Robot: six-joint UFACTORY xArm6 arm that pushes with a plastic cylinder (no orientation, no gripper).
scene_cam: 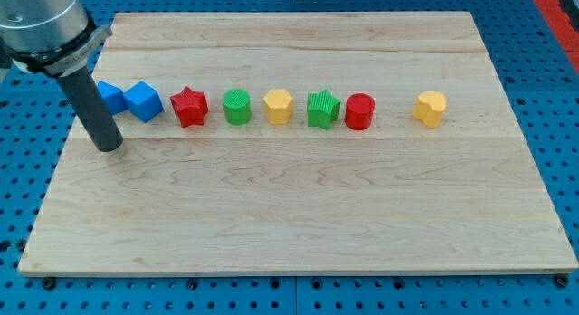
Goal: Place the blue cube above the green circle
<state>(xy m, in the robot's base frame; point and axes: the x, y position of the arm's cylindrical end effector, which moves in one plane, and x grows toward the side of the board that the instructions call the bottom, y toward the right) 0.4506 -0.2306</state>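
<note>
The blue cube (143,101) sits on the wooden board (298,215) in a row near the view's left. The green circle (237,107) is a short green cylinder two places to its right, past the red star (189,106). My tip (108,146) rests on the board below and to the left of the blue cube, apart from it. The rod partly hides another blue block (110,97) at the row's left end; its shape is unclear.
Further right in the row are a yellow hexagon block (278,106), a green star (322,109), a red cylinder (359,111) and, set apart, a yellow heart block (431,108). Blue pegboard surrounds the board.
</note>
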